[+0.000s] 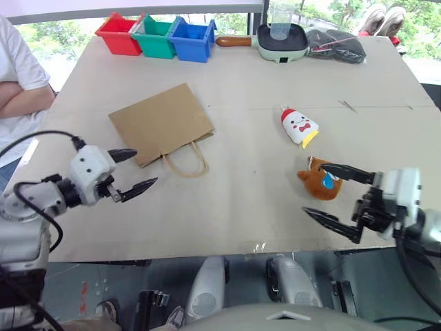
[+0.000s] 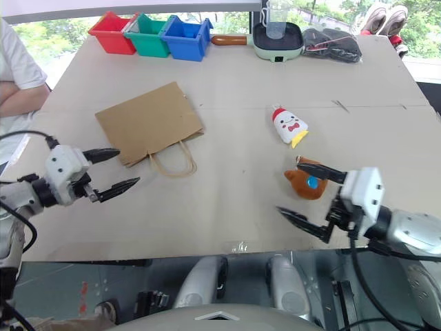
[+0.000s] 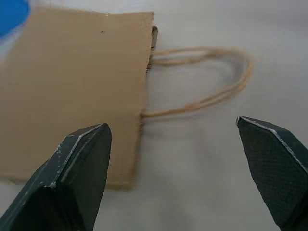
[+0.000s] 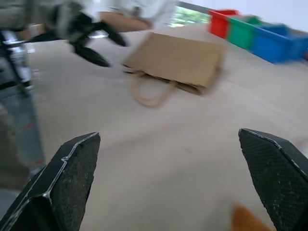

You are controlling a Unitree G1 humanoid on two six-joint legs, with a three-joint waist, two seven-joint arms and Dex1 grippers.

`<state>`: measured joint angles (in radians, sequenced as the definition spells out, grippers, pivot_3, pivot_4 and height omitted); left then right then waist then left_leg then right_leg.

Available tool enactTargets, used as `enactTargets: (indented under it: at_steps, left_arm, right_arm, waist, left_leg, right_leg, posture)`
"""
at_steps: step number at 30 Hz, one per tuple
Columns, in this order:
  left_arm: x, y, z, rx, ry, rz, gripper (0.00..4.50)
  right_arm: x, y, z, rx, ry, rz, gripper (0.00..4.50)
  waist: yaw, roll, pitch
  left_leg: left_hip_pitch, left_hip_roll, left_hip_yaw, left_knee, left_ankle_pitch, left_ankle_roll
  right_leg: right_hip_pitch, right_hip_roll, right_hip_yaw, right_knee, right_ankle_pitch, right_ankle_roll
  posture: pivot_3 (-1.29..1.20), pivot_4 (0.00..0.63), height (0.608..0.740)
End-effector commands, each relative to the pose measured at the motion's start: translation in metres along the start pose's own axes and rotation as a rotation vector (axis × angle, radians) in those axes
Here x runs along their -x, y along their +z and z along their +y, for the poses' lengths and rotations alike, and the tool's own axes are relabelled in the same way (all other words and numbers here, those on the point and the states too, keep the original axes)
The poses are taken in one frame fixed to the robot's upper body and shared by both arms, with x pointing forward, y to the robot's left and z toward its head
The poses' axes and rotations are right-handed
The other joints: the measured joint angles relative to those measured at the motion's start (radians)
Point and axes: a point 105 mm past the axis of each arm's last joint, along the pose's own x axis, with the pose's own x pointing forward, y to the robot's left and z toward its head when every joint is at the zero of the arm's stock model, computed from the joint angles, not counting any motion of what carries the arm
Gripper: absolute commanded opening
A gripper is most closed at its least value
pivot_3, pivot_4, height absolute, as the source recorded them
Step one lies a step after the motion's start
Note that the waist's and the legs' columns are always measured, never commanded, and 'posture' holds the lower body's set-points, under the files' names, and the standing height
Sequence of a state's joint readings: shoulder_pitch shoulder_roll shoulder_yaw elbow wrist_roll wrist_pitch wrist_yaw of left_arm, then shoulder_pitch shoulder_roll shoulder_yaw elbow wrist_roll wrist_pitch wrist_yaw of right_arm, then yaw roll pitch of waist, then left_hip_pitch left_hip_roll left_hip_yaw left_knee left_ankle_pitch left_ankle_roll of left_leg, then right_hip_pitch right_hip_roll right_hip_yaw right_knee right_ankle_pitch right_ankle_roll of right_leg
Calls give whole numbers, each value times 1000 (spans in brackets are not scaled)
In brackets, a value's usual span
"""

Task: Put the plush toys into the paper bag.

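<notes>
Plush toys both lie on the table (image 1: 262,227), outside the paper bag (image 1: 162,123), so we judge nothing is packed yet. Our white toy (image 1: 299,126) sits right of centre; the brown toy (image 1: 321,181) lies just below it, lower right. The bag lies flat left of centre, handles toward us, seemingly unopened. Our left gripper (image 1: 133,170) hangs spread near the bag, empty; our right gripper (image 1: 332,195) stands spread beside the brown toy, holding nothing
</notes>
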<state>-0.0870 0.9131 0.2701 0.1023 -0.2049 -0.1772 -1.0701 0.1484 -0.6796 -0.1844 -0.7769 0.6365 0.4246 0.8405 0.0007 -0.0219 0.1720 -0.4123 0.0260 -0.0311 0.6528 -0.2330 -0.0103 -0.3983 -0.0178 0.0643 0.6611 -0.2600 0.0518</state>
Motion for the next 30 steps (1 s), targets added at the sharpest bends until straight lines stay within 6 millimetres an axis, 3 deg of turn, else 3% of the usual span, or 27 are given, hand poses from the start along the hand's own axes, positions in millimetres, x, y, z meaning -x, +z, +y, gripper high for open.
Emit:
enactTargets:
  at_steps: [1, 5, 13, 14, 15, 16, 19, 20, 22, 25, 26, 30]
  left_arm:
    - [-14, 2, -1, -142, -42, -9, 4489]
    - [-31, 0, -5, -194, -90, -31, 4489]
    - [-58, 10, -13, -80, -170, -147, 916]
    - [-60, 15, -12, 22, -170, -187, 339]
    - [-61, 19, -12, 94, -176, -215, 93]
    - [-61, 22, -13, 142, -183, -233, 0]
    - [-57, 58, -17, 426, -270, -411, 0]
    - [-55, 73, -21, 501, -312, -474, 0]
    - [-52, 93, -28, 578, -371, -537, 0]
    - [-50, 109, -33, 595, -403, -561, 0]
    - [-49, 114, -35, 598, -407, -567, 0]
    - [-46, 130, -39, 589, -412, -593, 0]
  right_arm:
    - [-8, 5, 3, 37, 2, -20, 4500]
    - [-13, 3, 4, 45, -11, -16, 4500]
    - [-17, -4, 6, 31, -91, 11, 4500]
    - [-19, -7, 5, -4, -97, 15, 4249]
    - [-21, -9, 4, -28, -101, 18, 3980]
    - [-22, -10, 4, -45, -102, 20, 3760]
    - [-41, -14, -6, -46, -128, 11, 2463]
    - [-57, -17, -13, -46, -144, 4, 1868]
    - [-91, -20, -19, -53, -122, -3, 1431]
    - [-127, -26, -25, -56, -87, 2, 202]
    - [-137, -29, -24, -59, -52, 3, 11]
    - [-179, -40, -24, -97, 78, 7, 11]
  waist:
    - [1, 0, 0]
    - [-2, 0, 0]
    - [-13, -1, 0]
    - [-14, -1, 0]
    - [-15, -1, 0]
    - [-16, -1, 0]
    - [-22, -3, 0]
    - [-21, -2, 0]
    - [-29, -3, 0]
    - [-39, -1, 0]
    - [-37, -1, 0]
    - [-38, -1, 0]
  left_leg:
    - [-1, 0, 0, 0, 0, 0]
    - [-1, 0, 0, 0, 0, 0]
    - [-2, 0, -1, 0, 0, 0]
    - [-2, 0, -2, 0, 0, 0]
    - [-2, 0, -2, 0, 0, 0]
    - [-1, 0, -2, 0, 0, 0]
    - [-2, 0, -2, 0, 0, 0]
    - [-2, 1, -2, 1, 0, 0]
    - [-1, 1, -2, 1, 0, 0]
    - [0, 2, -3, 1, 0, 0]
    - [0, 2, -4, 1, 0, 0]
    - [-2, 0, -4, 1, 0, 0]
  right_leg:
    - [0, 0, 0, 0, 0, 0]
    - [-1, 1, 0, 0, 2, 4]
    - [-1, 1, -1, 2, 2, 4]
    - [-1, 1, -1, 2, 2, 4]
    - [-1, 1, -1, 2, 2, 4]
    - [-1, 1, -1, 3, 2, 4]
    - [-1, 1, -1, 3, 2, 4]
    - [-1, 2, -2, 3, 2, 4]
    - [-1, 1, -2, 4, 2, 4]
    - [-2, 2, -2, 5, 2, 4]
    - [-2, 3, -2, 5, 2, 3]
    - [-2, 1, -3, 4, 2, 3]
  posture:
    - [0, 150, 740]
    - [0, 150, 740]
    - [0, 150, 740]
    - [0, 150, 740]
    - [0, 150, 740]
    - [0, 150, 740]
    - [0, 150, 740]
    - [0, 150, 740]
    - [0, 150, 740]
    - [0, 150, 740]
    - [0, 150, 740]
    - [0, 150, 740]
